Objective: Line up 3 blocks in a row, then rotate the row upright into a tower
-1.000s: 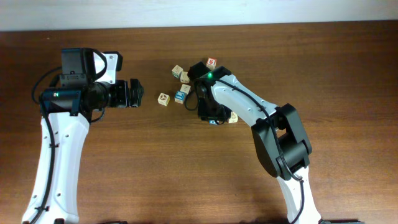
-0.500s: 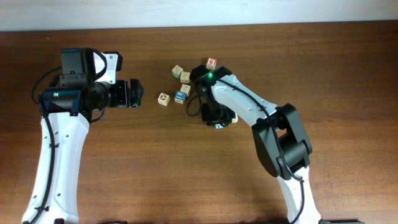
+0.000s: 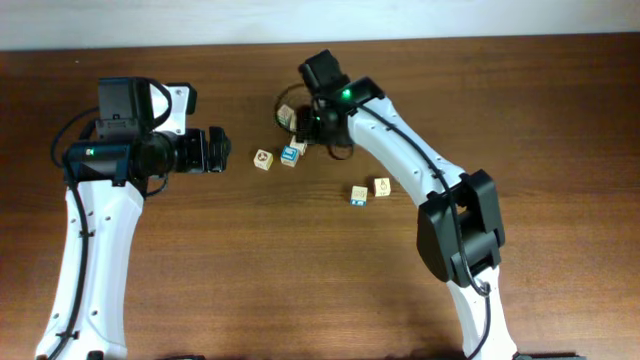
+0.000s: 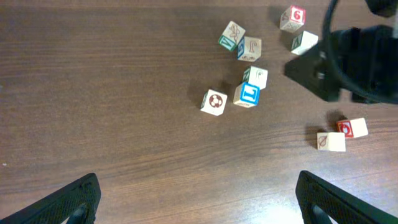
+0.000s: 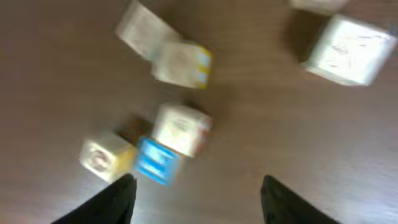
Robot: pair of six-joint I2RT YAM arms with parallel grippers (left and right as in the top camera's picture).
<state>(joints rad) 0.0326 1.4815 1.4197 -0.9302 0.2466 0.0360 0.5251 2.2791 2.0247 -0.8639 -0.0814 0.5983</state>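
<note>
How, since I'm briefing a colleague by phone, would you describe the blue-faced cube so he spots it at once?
On the wooden table, find the cluster of letter cubes near the far middle. The blue-faced cube sits on its near side, right of a tan cube with a round mark. It alone shows a bright blue top.

A: status on the blocks?
B: blue-faced cube [image 4: 249, 94] sits flat on the bench [image 3: 200, 280]. Bright blue face up w/ white mark, wood sides, turned slightly off square.
A: tan ones?
B: both well apart from the blue one, toward the right arm's side. First tan cube [image 3: 359, 194] is flat, pale top, faint brownish mark. Second tan cube [image 3: 382, 187] is just beside it, corner to corner, can't tell if touching. Pale top w/ small mark; left wrist cam shows red on it.
</note>
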